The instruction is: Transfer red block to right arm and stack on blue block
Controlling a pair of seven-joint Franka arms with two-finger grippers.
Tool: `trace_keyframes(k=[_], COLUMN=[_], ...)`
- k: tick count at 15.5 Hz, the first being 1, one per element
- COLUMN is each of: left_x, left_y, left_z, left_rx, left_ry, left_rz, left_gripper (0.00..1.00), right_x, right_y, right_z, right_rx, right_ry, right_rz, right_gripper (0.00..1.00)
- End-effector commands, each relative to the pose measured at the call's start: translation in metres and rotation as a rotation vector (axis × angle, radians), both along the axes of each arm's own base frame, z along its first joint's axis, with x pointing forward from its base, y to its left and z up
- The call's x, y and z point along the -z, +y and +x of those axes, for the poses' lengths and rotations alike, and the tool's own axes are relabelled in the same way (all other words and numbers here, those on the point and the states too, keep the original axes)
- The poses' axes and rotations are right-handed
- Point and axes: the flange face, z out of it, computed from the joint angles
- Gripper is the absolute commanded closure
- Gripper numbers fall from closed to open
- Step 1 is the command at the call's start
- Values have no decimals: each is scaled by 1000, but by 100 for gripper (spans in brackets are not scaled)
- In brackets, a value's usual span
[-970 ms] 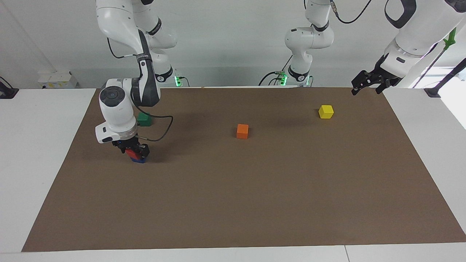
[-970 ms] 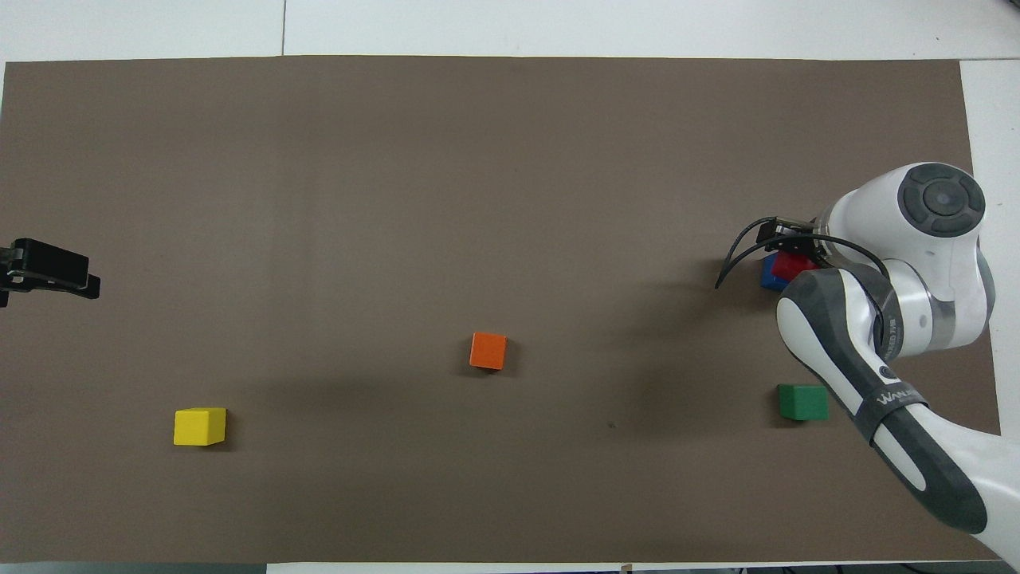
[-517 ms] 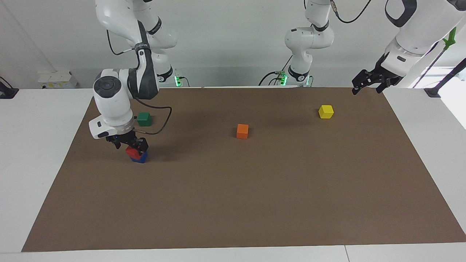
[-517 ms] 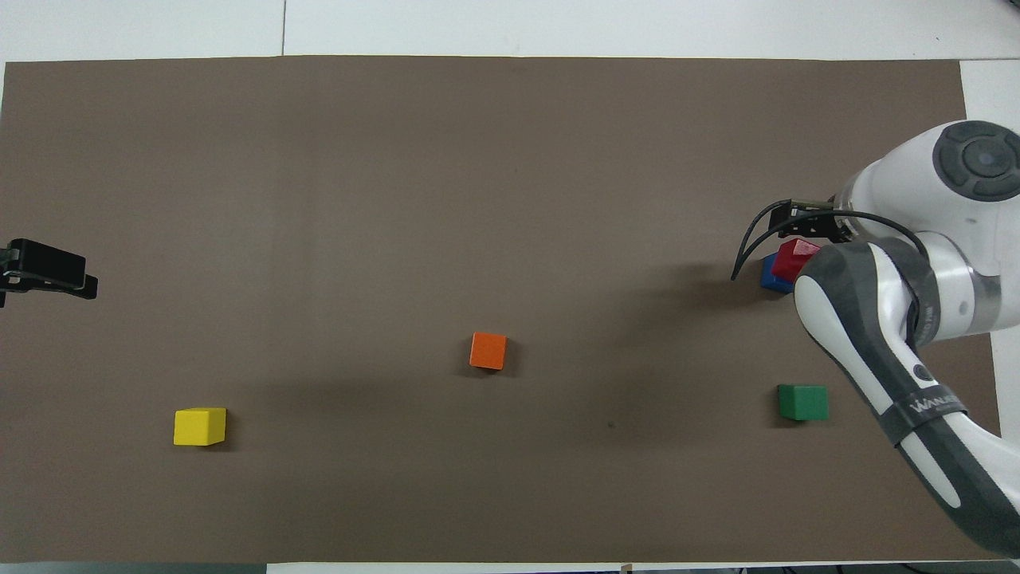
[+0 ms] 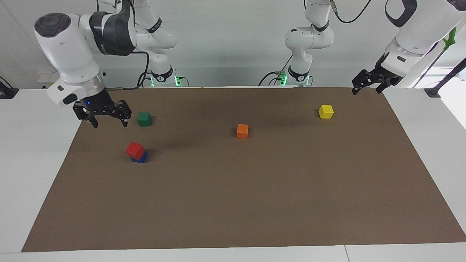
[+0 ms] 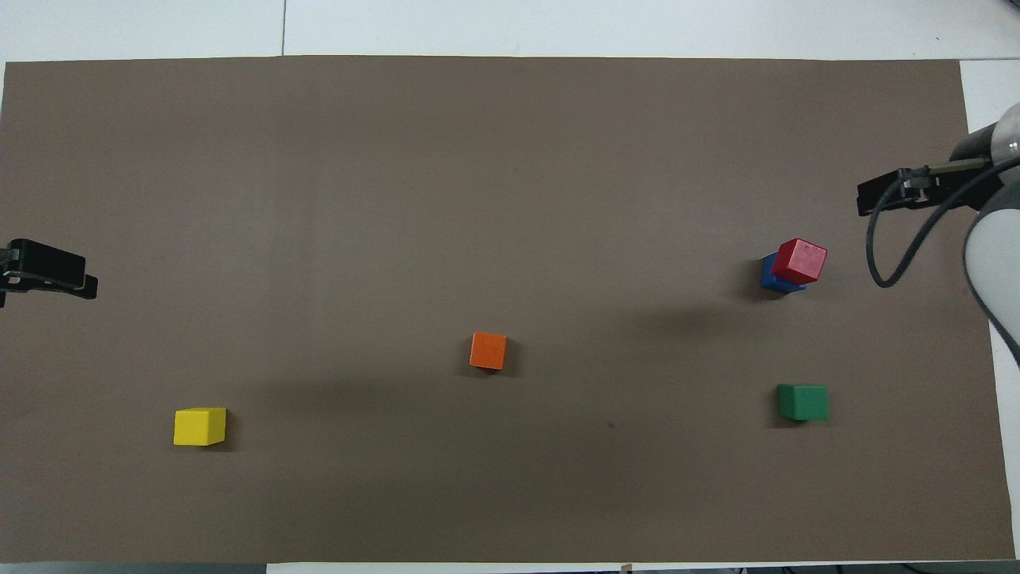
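**Stacked pair, red on blue — both claws free**

While the small bright red cube (image 5: 135,149) sits on the small deep blue cube (image 5: 141,157), nothing has hold of either. The pair stands on the brown mat (image 5: 255,189) of the counter toward the right arm's end, farther from the robots than the small dark green cube (image 5: 144,119).

- Seating: the red block is turned a little against the blue block and overhangs it at one side, as the overhead view shows; its top looks level.
- Right claw (image 5: 105,115): jaws spread wide, empty, raised over the mat's edge, apart from the stack.
- Left claw (image 5: 368,86): jaws open, empty, over the middle of the mat's edge at the left arm's end; this arm waits.
- Other stock: a small orange cube (image 5: 242,131) near the mat's middle and a small yellow cube (image 5: 326,111) toward the left arm's end, both well apart from the stack.

Handling, by judgement: the red block looks light, rigid and smooth-faced, unlikely to break. Two opposite flat side faces, taken at mid-height, would give the surest hold; a grip across corners could let it twist. The offset seating suggests a sideways knock could slide it off. The stacking appears done.
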Motion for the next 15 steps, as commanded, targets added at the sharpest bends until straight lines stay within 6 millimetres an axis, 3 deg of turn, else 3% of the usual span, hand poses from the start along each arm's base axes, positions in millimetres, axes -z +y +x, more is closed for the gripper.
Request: trace_keyframes(k=[1, 6, 11, 15], left_x=[-2, -2, -2, -2], left_y=[1, 1, 1, 1], left_z=[-7, -7, -7, -7], left_rx=[6, 6, 6, 6], left_ry=[1, 1, 1, 1], left_rz=[-12, -12, -10, -10], left_gripper=[0, 0, 0, 0], right_x=[-39, -67, -63, -72], right_y=[1, -2, -18, -19], right_z=[-34, -56, -52, -48], right_rx=[-19, -12, 18, 24], right_ry=[18, 79, 87, 63], right_rz=[20, 26, 48, 70], right_gripper=[0, 0, 0, 0])
